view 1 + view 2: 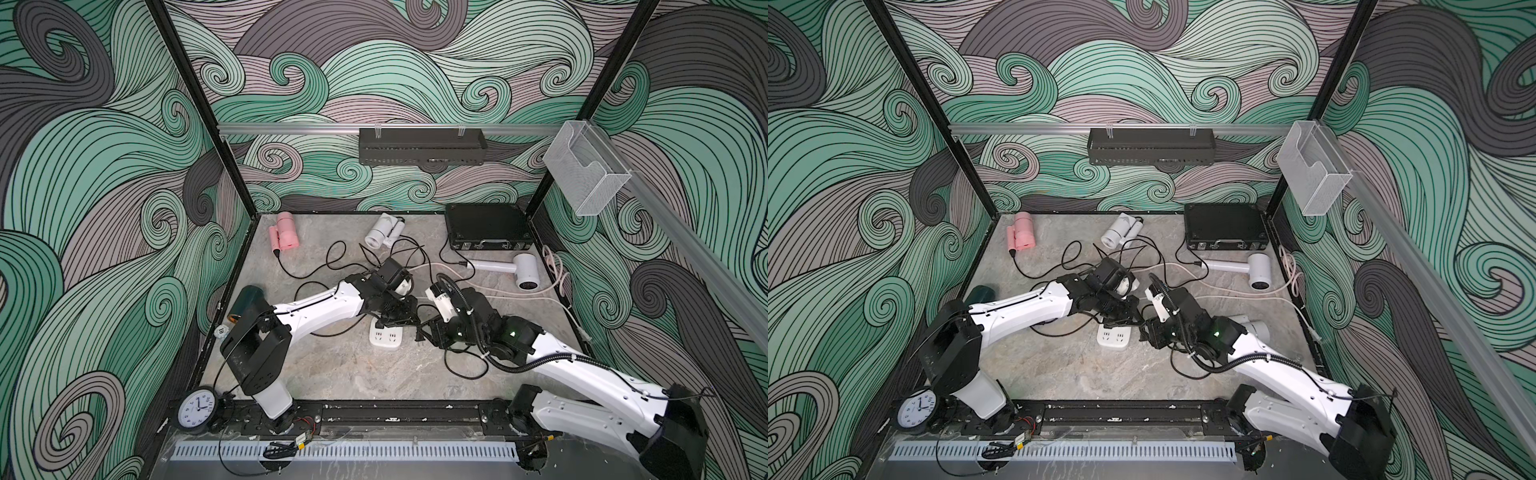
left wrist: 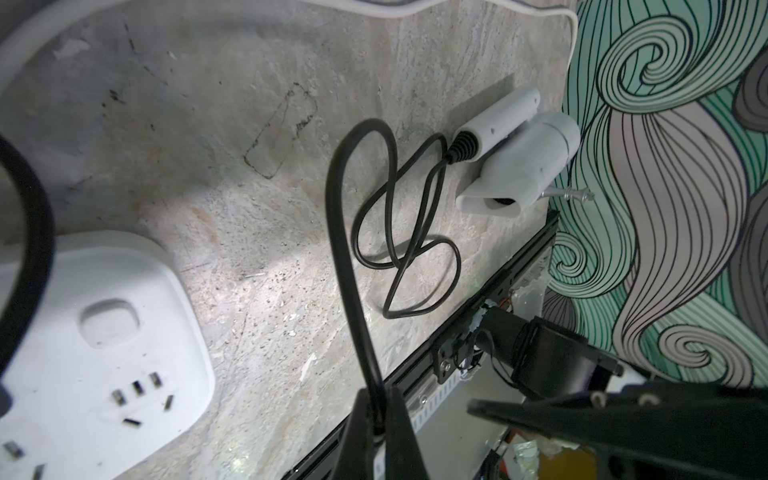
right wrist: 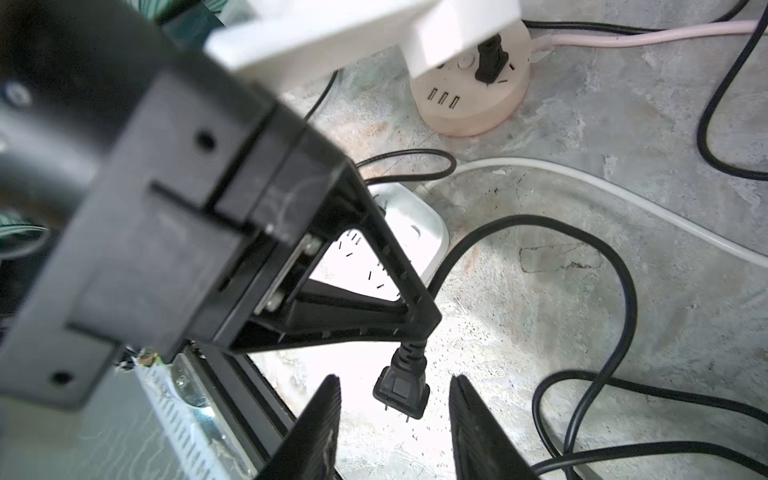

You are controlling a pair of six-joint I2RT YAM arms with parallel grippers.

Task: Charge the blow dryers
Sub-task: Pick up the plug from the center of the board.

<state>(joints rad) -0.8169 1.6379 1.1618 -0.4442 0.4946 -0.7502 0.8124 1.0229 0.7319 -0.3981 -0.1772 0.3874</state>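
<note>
While clamping a cord [image 2: 340, 249] in the left hand [image 2: 374, 419], dangling its plug [image 3: 401, 392] inside the open right hand [image 3: 395, 380]. Seemingly not touching.

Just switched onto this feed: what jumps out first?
Mid-table, over the white hub, the left gripper is shut on a black cord, its plug dangling between the right gripper's open jaws. A pink dryer lies in the far left corner, a white dryer near the black case.

Dark green dryer [image 1: 249, 300] half hidden behind left arm [image 1: 316, 307], square white hub [image 2: 62, 365] cropped at edge, near black cord [image 2: 29, 232] blurred
</note>
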